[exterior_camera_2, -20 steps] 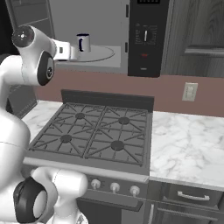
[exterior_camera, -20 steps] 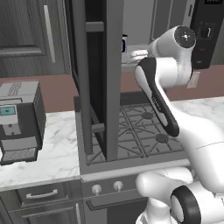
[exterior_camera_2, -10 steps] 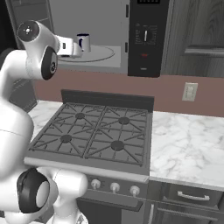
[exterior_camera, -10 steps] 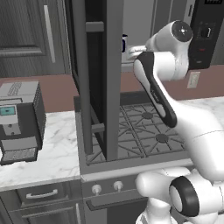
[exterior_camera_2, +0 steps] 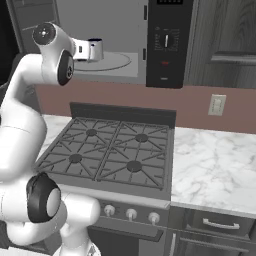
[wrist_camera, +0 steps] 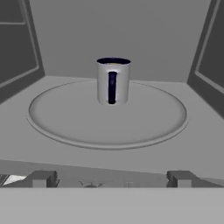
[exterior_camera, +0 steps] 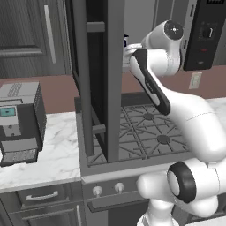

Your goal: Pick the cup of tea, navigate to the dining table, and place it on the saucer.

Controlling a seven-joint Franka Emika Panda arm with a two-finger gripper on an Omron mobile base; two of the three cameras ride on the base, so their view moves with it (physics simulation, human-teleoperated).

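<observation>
gripper (wrist_camera: 109, 178): jaws spread wide with nothing between them; the two dark fingertips (wrist_camera: 41, 178) stand far apart at the bottom of the hand view, touching nothing.
gripper position: at the mouth of the microwave cavity, short of the turntable's near rim and apart from the mug.
cup of tea (wrist_camera: 113, 81): upright grey mug, upper centre of the hand view, dark handle turned straight toward the camera; the rim is dark, with a little pale brown showing inside.
cup in the base views: a grey cylinder (exterior_camera_2: 95, 49) in the upper left of the right base view, just beyond the arm's wrist; in the left base view a small dark-and-pale sliver (exterior_camera: 125, 41) beside the open door, probably the same mug, though too little shows to be sure.
turntable (wrist_camera: 65, 118): round grey plate on the microwave floor; the mug stands on its far half, near the centre line.
microwave (exterior_camera_2: 125, 37): cavity open, grey walls.
microwave door (exterior_camera: 99, 79): swung out, seen edge-on as a tall dark panel through the middle of the left base view.
stove (exterior_camera_2: 107, 155): gas hob with dark grates below the microwave.
</observation>
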